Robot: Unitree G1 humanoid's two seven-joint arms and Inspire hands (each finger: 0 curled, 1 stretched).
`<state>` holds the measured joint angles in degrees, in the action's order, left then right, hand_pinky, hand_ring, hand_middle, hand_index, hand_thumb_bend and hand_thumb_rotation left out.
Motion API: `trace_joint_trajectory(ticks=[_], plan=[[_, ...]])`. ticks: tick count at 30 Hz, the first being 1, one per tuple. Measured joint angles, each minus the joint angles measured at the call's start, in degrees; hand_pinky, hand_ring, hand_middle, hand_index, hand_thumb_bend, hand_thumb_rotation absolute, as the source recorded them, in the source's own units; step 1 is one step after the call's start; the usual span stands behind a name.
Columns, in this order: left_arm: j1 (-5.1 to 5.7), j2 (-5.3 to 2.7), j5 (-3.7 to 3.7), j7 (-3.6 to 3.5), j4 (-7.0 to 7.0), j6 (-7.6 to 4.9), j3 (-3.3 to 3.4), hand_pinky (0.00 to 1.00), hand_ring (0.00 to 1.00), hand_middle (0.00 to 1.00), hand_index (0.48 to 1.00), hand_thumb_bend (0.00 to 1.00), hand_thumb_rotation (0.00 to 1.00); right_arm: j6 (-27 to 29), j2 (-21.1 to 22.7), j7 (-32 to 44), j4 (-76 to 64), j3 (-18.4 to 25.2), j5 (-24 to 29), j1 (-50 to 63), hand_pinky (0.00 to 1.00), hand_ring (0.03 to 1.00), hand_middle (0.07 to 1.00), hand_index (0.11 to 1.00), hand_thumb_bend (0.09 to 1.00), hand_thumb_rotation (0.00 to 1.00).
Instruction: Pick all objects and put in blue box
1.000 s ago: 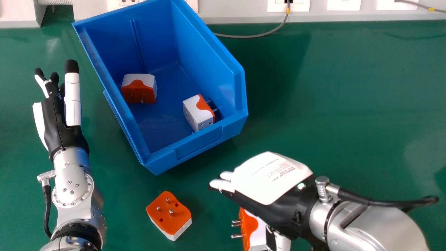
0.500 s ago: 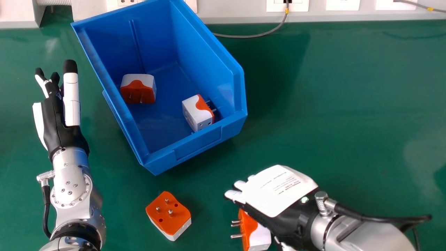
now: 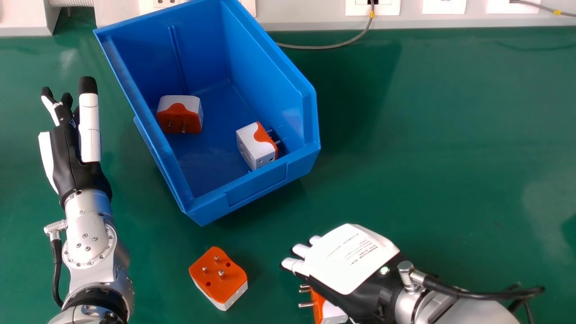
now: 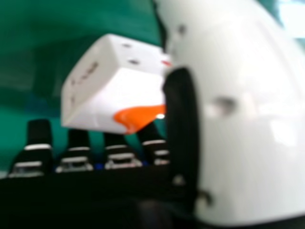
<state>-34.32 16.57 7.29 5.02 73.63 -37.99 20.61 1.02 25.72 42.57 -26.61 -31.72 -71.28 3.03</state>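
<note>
The blue box holds two orange-and-white plug adapters. Another adapter lies on the table in front of the box, pins up. My right hand is over the fourth adapter, partly covering it in the head view; its pins point left. In the right hand view this adapter sits between the fingertips and thumb of my right hand, whose fingers are relaxed, not curled round it. My left hand rests open, left of the box, holding nothing.
The green table extends to the right of the box. Behind it runs a pale wall strip with sockets, and a grey cable curves down onto the table behind the box.
My right hand has moved toward the table's near edge, first a little right and then back left, over the adapter. My left hand has barely moved.
</note>
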Motion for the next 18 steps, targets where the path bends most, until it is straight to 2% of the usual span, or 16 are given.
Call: trace_joint_trajectory(ticks=[9, 14, 18], plan=[[0.00, 0.00, 0.01, 0.07, 0.00, 0.00, 0.02, 0.93, 0.97, 1.00, 0.991, 1.00, 0.90, 1.4, -0.2, -1.3, 2.1, -0.5, -1.0, 0.1, 0.83, 0.938, 0.950, 0.906, 0.648, 0.05], [0.00, -0.01, -0.02, 0.47, 0.00, -0.01, -0.03, 0.93, 0.97, 1.00, 0.990, 1.00, 0.90, 1.4, -0.6, -1.3, 2.8, -0.5, -1.1, 0.0, 0.83, 0.937, 0.950, 0.904, 0.645, 0.06], [0.00, -0.01, 0.01, 0.31, 0.00, -0.01, -0.02, 0.93, 0.98, 1.00, 0.989, 1.00, 0.90, 1.4, -0.7, -1.9, 3.2, -0.6, -1.3, 0.0, 0.82, 0.929, 0.943, 0.897, 0.643, 0.07]])
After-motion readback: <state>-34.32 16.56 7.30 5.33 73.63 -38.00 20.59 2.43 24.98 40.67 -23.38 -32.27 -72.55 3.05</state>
